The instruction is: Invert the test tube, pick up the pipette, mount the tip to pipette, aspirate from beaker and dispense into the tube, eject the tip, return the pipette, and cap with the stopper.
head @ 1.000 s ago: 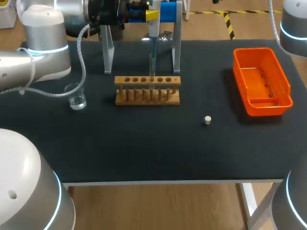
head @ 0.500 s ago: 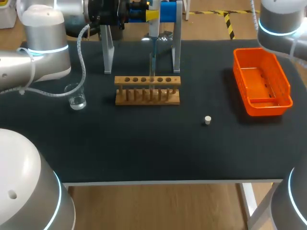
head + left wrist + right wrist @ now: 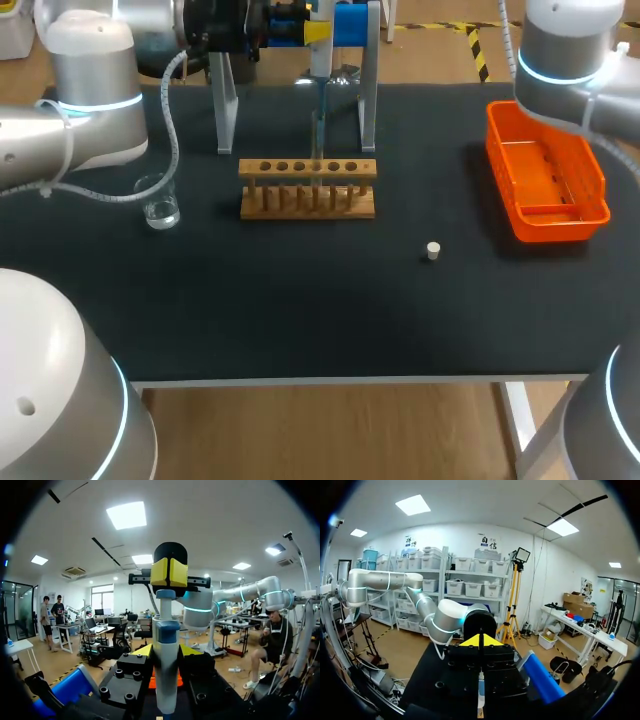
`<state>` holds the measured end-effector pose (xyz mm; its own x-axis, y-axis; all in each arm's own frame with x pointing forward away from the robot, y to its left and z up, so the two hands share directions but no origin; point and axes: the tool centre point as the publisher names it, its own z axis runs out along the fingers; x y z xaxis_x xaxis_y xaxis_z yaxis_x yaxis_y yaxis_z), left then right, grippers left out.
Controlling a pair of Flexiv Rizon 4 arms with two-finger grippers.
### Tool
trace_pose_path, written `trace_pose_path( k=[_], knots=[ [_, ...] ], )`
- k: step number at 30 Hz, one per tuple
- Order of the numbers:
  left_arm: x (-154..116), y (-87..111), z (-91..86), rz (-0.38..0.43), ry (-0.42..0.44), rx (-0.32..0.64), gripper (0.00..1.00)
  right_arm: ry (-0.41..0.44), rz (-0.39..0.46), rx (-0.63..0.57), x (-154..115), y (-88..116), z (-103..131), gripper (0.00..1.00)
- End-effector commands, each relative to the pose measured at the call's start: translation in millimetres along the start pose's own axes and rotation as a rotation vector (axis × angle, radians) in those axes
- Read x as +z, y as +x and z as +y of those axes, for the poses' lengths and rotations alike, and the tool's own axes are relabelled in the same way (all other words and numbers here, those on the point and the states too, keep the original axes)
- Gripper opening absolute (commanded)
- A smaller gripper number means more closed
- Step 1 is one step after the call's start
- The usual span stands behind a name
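Note:
My left gripper [image 3: 316, 33] is at the back of the table, by the clear stand [image 3: 369, 95], shut on the pipette [image 3: 319, 100]. The pipette hangs upright, and its thin tip reaches down to a hole of the wooden tube rack [image 3: 307, 188]. In the left wrist view the pipette [image 3: 166, 680] stands between the yellow fingers [image 3: 143, 650] of the left gripper [image 3: 166, 651]. A beaker [image 3: 158, 201] with a little clear liquid stands left of the rack. The white stopper [image 3: 433, 250] lies right of the rack. My right gripper [image 3: 480, 640] is shut and holds nothing; only its arm [image 3: 560, 50] shows in the head view.
An orange tray [image 3: 590, 170] lies at the right of the black table, right under the right arm. The left arm's elbow [image 3: 90, 90] hangs over the table's back left, close to the beaker.
The right arm has swung in from the far right to above the orange tray's back end, and its gripper has shut. The left arm and pipette have not moved.

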<state>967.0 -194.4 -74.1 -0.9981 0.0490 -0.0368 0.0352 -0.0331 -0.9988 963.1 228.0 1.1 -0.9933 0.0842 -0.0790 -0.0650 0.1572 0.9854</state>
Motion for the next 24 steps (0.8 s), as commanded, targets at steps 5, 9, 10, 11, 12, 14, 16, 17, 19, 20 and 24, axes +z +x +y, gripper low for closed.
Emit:
trace_pose_path(
  k=[5,9,10,11,12,14,16,17,19,20,24],
  knots=[
    [-0.4,-1.9,0.3,0.005,0.001,0.0,0.0,-0.009,0.008,0.019,8.0,-3.1,-5.5,0.0],
    [-0.4,-1.9,0.3,0.005,0.001,0.0,0.0,-0.008,0.013,0.029,9.4,-2.4,-8.9,0.0],
    [-0.4,-1.9,0.3,0.005,0.001,0.0,0.0,-0.008,0.014,0.03,9.6,-2.3,-9.5,0.0],
    [-0.4,-1.9,0.3,0.005,0.001,0.0,0.0,-0.008,0.015,0.032,9.9,-2.2,-10.1,0.0],
    [-0.4,-1.9,0.3,0.005,0.001,0.0,0.0,-0.008,0.015,0.033,10.1,-1.9,-10.7,0.0],
    [-0.4,-1.9,0.3,0.005,0.001,0.0,0.0,-0.009,0.017,0.036,10.4,-1.3,-11.7,0.0],
    [-0.4,-1.9,0.3,0.005,0.001,0.0,0.0,-0.009,0.018,0.039,10.6,-0.9,-12.7,0.0],
    [-0.4,-1.9,0.3,0.005,0.001,0.0,0.0,-0.009,0.018,0.039,10.6,-0.7,-13.3,0.0],
    [-0.4,-1.9,0.3,0.005,0.001,0.0,0.0,-0.01,0.019,0.043,10.3,-0.9,-14.9,0.0],
    [-0.4,-1.9,0.3,0.005,0.001,0.0,0.0,-0.011,0.02,0.045,10.2,-0.8,-15.9,0.0],
    [-0.4,-1.9,0.3,0.005,0.001,0.0,0.0,-0.016,0.02,0.057,10.0,-0.9,-18.9,0.0]
  ],
)
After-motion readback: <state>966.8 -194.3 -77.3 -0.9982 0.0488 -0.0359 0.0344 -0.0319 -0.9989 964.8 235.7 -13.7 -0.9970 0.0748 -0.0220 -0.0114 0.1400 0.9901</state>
